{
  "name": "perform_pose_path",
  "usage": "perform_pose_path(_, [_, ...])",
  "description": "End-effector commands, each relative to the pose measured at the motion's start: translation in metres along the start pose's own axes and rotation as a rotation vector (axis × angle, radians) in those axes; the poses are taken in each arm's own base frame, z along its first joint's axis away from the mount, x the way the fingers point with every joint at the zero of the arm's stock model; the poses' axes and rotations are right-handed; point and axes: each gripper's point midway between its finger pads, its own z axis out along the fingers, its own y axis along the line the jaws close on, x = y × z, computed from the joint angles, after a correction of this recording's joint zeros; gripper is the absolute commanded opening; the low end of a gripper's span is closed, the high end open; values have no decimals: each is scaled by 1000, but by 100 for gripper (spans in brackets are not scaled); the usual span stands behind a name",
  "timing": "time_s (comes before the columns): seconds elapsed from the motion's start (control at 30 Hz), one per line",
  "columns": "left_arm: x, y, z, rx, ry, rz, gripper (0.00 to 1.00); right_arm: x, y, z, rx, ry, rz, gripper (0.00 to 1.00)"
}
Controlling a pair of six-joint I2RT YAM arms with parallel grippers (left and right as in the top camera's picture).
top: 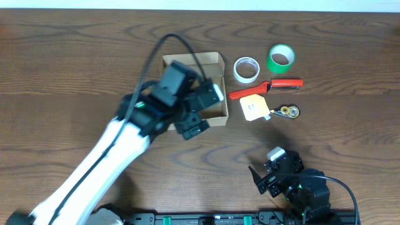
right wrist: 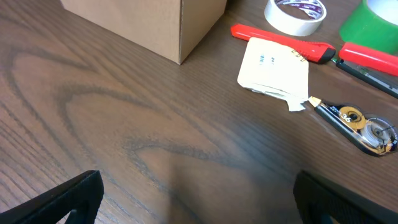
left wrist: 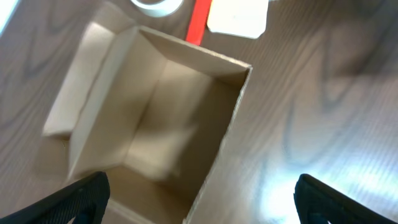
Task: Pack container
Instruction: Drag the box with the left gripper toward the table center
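Wooden table (top: pixel 62 94) holds the container (left wrist: pixel 168 112), left claw (left wrist: pixel 196 196) spread above it, right claw (right wrist: pixel 196 199) spread and empty

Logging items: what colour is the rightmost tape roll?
Green; the tape roll shows best in the overhead view.

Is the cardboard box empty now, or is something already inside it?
Empty, as far as it shows: the left wrist view looks into the open box and finds only bare cardboard; its near edge is cropped.
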Motion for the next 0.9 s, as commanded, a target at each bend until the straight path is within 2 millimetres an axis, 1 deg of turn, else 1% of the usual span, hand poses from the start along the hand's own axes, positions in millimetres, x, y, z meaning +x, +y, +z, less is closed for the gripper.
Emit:
perform_pose_path(0.0, [4,1,-30,29,-52,-145,95,0,1,0,0,-2,-18,99])
perform_pose_path(0.07, [11,0,-47,62,-81,-214,95,0,1,0,0,-2,-18,99])
perform_pose_path(0.17, [26,5,-66,106,-102,-315,95,0,1,0,0,-2,-18,99])
perform_pose_path(0.27, [43,7,-72,135,-72,-394,95,0,1,0,0,-2,-18,99])
perform_pose_path(0.37, [59,-3,-74,167,-13,-400,95,0,1,0,0,-2,-18,99])
perform_pose_path(0.43, [62,-8,-74,184,7,-397,95,0,1,0,0,-2,-18,99])
perform_pose_path(0.53, [64,-10,-75,189,17,-402,95,0,1,0,0,-2,-18,99])
perform_pose_path(0.87, [65,-8,-74,181,20,-400,95,0,1,0,0,-2,-18,99])
